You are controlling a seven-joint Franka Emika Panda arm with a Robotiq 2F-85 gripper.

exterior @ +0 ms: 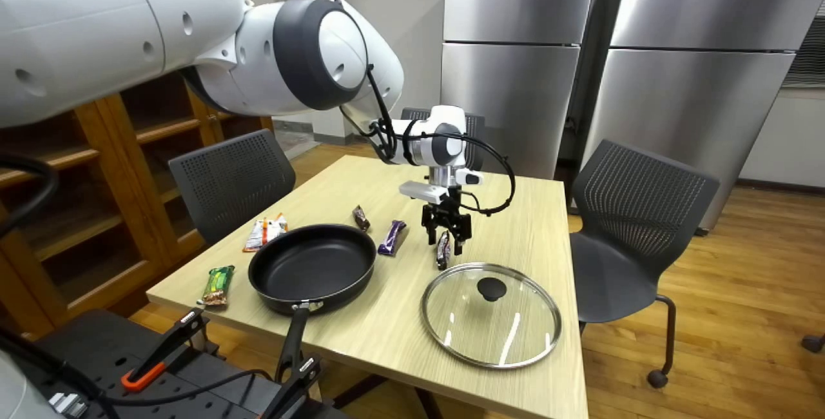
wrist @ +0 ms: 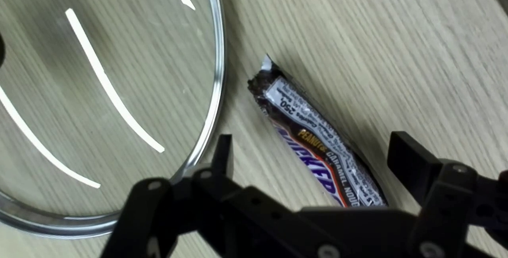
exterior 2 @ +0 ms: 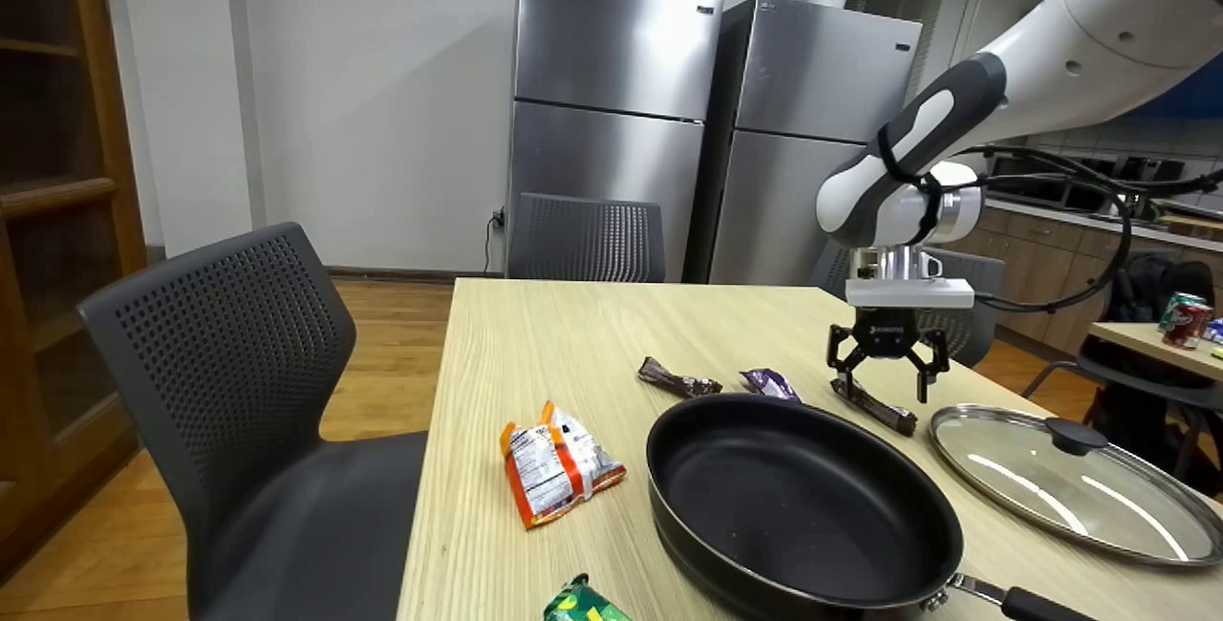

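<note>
Glossy white arm (exterior: 84, 32) upper left, dark grey joint band (exterior: 298, 51), looped black cable (exterior: 513, 182), and there, black fingers (wrist: 410, 162), silvery screws (wrist: 327, 251)!

The arm (exterior: 290, 51) is bent; the claw (exterior 2: 886, 393) points down, fingers (wrist: 412, 162) apart.

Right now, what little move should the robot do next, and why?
I'd probably twist the open tool a little, so its fingers face the long sides of the candy bar. In the wrist view it slants between them, with a gap on each side, and the glass lid sits close by.
</note>
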